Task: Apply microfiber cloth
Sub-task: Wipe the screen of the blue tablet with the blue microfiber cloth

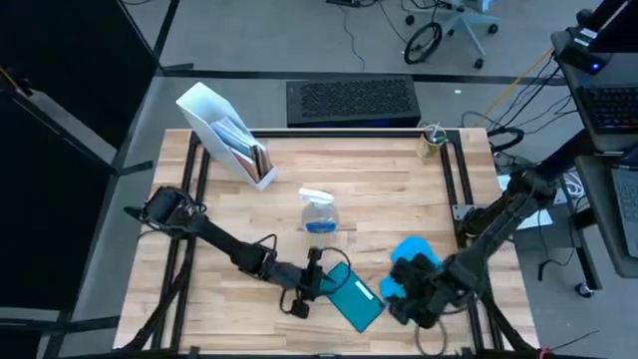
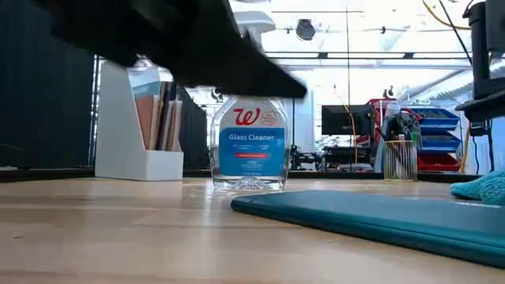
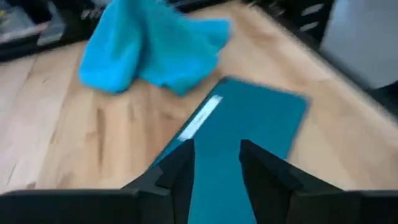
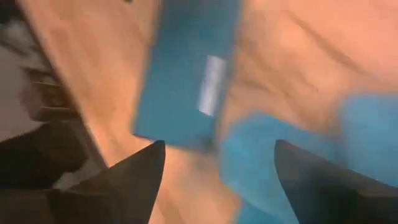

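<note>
The microfiber cloth (image 1: 407, 251) lies bunched on the table (image 1: 379, 184) near its right front corner, just beside the teal-faced tablet (image 1: 354, 297). It looks soft, light and floppy, so I'd expect it to sag and trail when lifted; a pinch on one of the raised folds at the top of the heap seems the surest hold. The right hand (image 4: 214, 180) hovers low over the cloth's near edge with its fingers spread wide and nothing between them. The left hand (image 3: 216, 165) sits at the tablet's left end, fingers parted with the tablet's edge showing between them, though I can't tell whether it presses down. The tablet lies so close that a dragged cloth could catch its corner. The glass cleaner bottle (image 1: 320, 212) stands mid-table, the white file holder (image 1: 227, 135) and a pen cup (image 1: 432, 141) well back, all out of the way.
</note>
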Controlling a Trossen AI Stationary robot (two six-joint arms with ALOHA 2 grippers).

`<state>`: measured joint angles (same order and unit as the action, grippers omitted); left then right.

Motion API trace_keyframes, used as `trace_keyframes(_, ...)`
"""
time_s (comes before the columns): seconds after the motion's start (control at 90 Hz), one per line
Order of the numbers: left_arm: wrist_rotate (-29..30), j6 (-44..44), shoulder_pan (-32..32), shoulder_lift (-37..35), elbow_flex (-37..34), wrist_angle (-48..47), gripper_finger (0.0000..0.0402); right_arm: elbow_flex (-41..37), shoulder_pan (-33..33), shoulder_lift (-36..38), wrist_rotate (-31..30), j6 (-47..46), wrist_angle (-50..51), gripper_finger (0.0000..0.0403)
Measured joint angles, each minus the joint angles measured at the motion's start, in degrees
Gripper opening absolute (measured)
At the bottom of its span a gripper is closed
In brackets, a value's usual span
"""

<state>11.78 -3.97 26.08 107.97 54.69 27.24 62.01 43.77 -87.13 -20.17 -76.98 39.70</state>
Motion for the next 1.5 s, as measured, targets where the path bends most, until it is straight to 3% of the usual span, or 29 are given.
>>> trace_keyframes(0.156, 0.5, 0.5, 2.3, 2.4, 0.0, -4.2, 0.0114, -13.3, -7.2, -0.5, 4.2, 5.7, -23.0, 0.027)
trace_keyframes(0.344, 2.2, 0.4, 2.9, 6.5, 0.7, -3.7, 0.0114, -24.8, -13.0, -0.8, 8.3, 5.7, -46.1, 0.0268)
trace_keyframes(0.656, 3.4, 0.1, 1.0, 11.0, 3.7, -3.5, 0.0114, -26.6, -13.1, -4.1, 10.4, 2.6, -46.5, 0.0267)
trace_keyframes(0.878, 3.0, 0.1, 0.2, 13.3, 5.8, -3.1, 0.0114, -26.5, -13.0, -11.3, 11.4, 2.0, -56.9, 0.0265)
trace_keyframes(1.056, 0.0, 0.1, 0.0, 15.6, 6.7, -2.4, 0.0114, -26.6, -13.0, -14.2, 12.1, 2.5, -63.5, 0.0243)
trace_keyframes(1.311, -0.1, 0.0, -0.2, 17.1, 7.7, -2.0, 0.0114, -26.6, -13.1, -14.5, 14.1, 2.9, -64.5, 0.0212)
trace_keyframes(1.4, 0.9, -1.4, -0.4, 17.2, 7.9, -1.8, 0.0114, -26.2, -13.1, -14.6, 16.3, 3.5, -64.7, 0.0208)
trace_keyframes(1.5, 7.0, -1.6, -0.7, 17.3, 7.8, -0.7, 0.0114, -24.8, -12.8, -14.9, 22.3, 4.0, -66.7, 0.0208)
